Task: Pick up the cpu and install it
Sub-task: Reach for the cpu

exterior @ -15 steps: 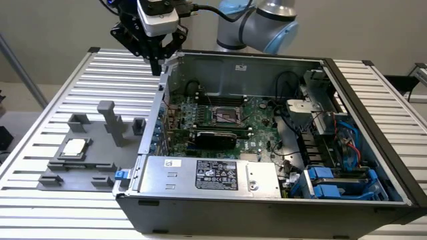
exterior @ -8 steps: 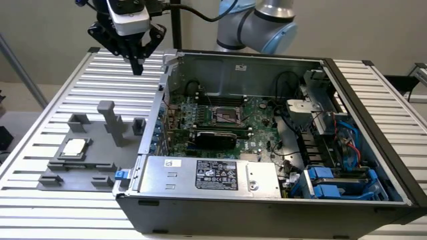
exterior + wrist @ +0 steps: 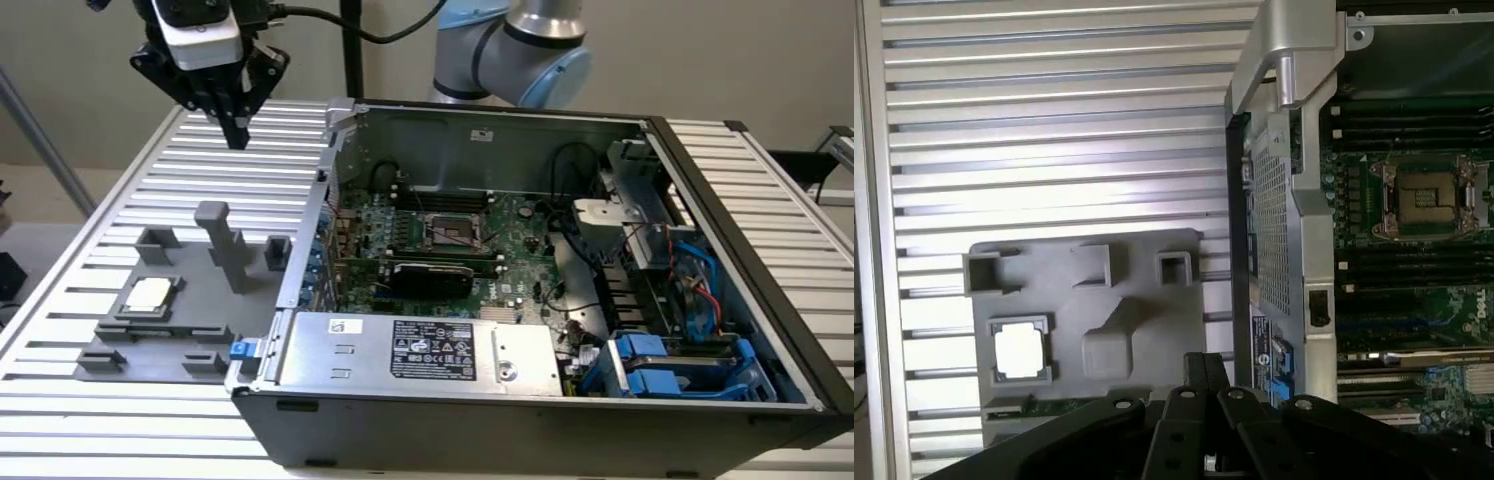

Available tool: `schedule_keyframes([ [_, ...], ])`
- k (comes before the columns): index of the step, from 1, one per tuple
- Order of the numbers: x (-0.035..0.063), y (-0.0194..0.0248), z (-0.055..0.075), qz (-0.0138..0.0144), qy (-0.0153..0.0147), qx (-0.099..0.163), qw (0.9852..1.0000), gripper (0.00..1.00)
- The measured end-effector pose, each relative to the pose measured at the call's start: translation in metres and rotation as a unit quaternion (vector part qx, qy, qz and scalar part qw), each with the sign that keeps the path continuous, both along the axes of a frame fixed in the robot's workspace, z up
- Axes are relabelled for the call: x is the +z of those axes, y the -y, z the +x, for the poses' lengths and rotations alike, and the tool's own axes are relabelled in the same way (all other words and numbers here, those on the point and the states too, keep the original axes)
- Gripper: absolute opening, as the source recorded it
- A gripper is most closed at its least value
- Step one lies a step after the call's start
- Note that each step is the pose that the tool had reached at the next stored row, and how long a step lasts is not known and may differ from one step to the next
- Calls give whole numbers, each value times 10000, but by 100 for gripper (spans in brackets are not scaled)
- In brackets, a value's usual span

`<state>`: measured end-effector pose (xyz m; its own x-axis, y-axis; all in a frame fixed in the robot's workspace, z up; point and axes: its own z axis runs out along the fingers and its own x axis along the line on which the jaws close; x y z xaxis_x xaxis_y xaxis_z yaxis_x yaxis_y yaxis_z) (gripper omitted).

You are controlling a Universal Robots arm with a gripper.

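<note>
**Pick-up not yet begun: claw high above the table, CPU in its fixture**

The gripper (image 3: 238, 128) hangs well above the slatted aluminium table (image 3: 107, 420), beyond the far edge of the grey fixture plate (image 3: 214, 312) and just off the open computer case's (image 3: 534, 125) corner. Its fingers look drawn together to a narrow point, and nothing is between them.

The cpu (image 3: 148, 292) lies flat, silver top up, in a raised square nest on the fixture plate, on the exterior view's left, well apart from the claw. The wrist view shows the same chip (image 3: 1020, 352) in its frame, with the fingertips (image 3: 1199, 375) off to one side of it.

Inside the case, the motherboard's CPU socket (image 3: 451, 232) stands uncovered and empty.

In my judgement the task is at its approach stage. Taking the chip calls for parted fingers centred over the nest, a straight descent, and a grip on its thin edges clear of the nest walls.
</note>
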<state>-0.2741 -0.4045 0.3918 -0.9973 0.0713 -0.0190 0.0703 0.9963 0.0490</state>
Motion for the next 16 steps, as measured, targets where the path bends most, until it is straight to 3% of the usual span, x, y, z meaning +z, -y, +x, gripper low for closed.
schedule_keyframes([
  [16,-23,0,-729,0,0,0,10000,11],
])
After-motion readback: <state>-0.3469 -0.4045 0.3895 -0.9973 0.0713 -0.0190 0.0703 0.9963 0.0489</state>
